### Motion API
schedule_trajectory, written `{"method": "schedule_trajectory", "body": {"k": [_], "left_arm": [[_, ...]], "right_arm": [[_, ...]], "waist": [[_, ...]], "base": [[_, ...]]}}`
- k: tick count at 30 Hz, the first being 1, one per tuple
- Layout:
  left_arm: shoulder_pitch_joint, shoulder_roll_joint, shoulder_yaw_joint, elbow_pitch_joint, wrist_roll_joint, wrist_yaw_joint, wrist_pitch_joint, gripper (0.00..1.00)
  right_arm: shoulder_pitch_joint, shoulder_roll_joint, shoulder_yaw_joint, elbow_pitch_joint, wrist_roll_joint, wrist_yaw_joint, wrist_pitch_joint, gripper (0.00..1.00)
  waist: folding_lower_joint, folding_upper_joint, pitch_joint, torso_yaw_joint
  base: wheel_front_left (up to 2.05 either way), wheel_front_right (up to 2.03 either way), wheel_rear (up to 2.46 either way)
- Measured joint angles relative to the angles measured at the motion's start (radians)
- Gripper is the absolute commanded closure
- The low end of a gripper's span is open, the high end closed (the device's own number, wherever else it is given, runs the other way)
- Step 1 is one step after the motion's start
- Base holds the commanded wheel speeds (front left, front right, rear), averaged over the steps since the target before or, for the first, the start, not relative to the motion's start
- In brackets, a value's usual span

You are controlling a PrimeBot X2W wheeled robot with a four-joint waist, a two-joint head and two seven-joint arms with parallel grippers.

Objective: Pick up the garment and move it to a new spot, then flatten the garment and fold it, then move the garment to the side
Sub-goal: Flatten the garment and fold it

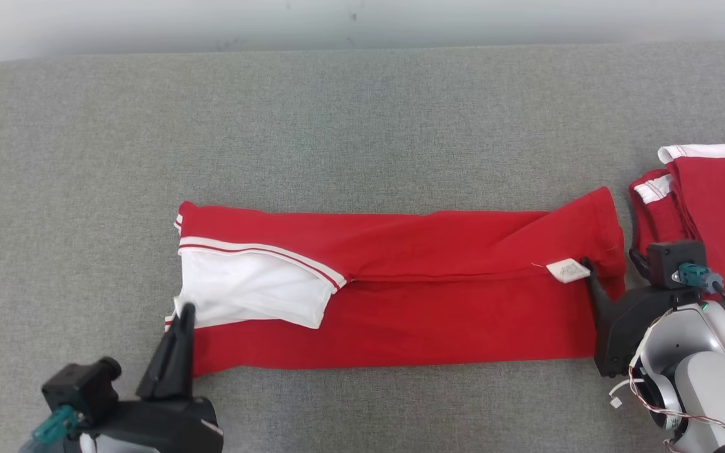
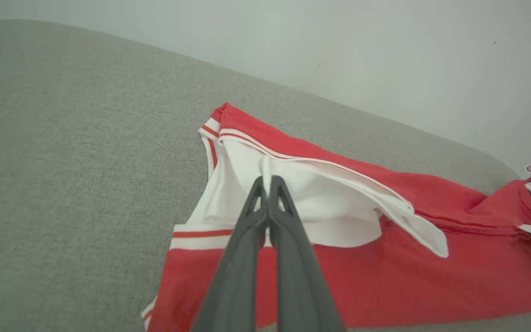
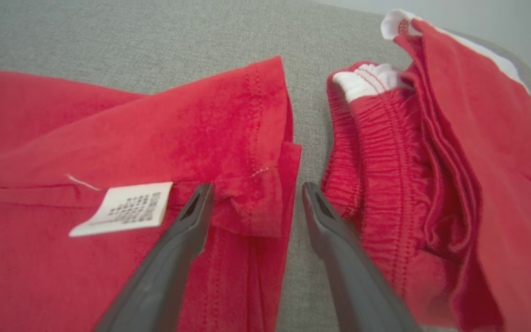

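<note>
Head view — garment lies long-axis left-to-right; left gripper pinches its white end; right gripper, jaws wide, straddles the opposite hem.

Red garment, folded lengthwise into a long strip, lies flat on grey surface; white collar at left end, white label near right.

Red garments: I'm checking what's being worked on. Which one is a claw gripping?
The long, central folded garment: the left claw is shut on its white collar end. The bunched garment at far right is ungripped; the right claw stands open.
</note>
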Motion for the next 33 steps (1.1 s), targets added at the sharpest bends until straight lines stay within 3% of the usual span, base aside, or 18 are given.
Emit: {"method": "schedule_trajectory", "body": {"k": [1, 10, 19, 27, 33], "left_arm": [[0.004, 0.000, -0.001, 0.002, -0.001, 0.000, 0.010, 0.00], [0.038, 0.027, 0.003, 0.020, 0.024, 0.047, 0.071, 0.00], [0.090, 0.085, 0.014, -0.033, 0.117, 0.089, 0.089, 0.00], [0.091, 0.067, 0.023, -0.163, 0.169, 0.110, -0.047, 0.00], [0.058, 0.055, 0.007, -0.161, 0.198, 0.115, -0.116, 0.00]], "right_arm": [[0.005, 0.000, -0.002, 0.001, 0.000, -0.001, 0.000, 0.00], [0.033, 0.008, -0.022, -0.007, 0.011, -0.010, -0.011, 0.00], [0.125, 0.044, -0.067, -0.097, 0.020, -0.027, -0.089, 0.00], [0.181, 0.109, -0.089, -0.192, 0.037, -0.035, -0.215, 0.00], [0.183, 0.160, -0.113, -0.197, 0.053, -0.036, -0.308, 0.00]], "waist": [[0.0000, 0.0000, 0.000, 0.000], [0.0000, 0.0000, -0.026, -0.006], [-0.0001, 0.0000, -0.088, -0.003], [-0.0002, 0.0000, -0.157, -0.022], [-0.0002, 0.0001, -0.188, -0.050]], "base": [[0.00, 0.00, 0.00], [0.00, 0.00, 0.00], [0.00, 0.00, 0.00], [0.00, 0.00, 0.00], [0.00, 0.00, 0.00]]}}
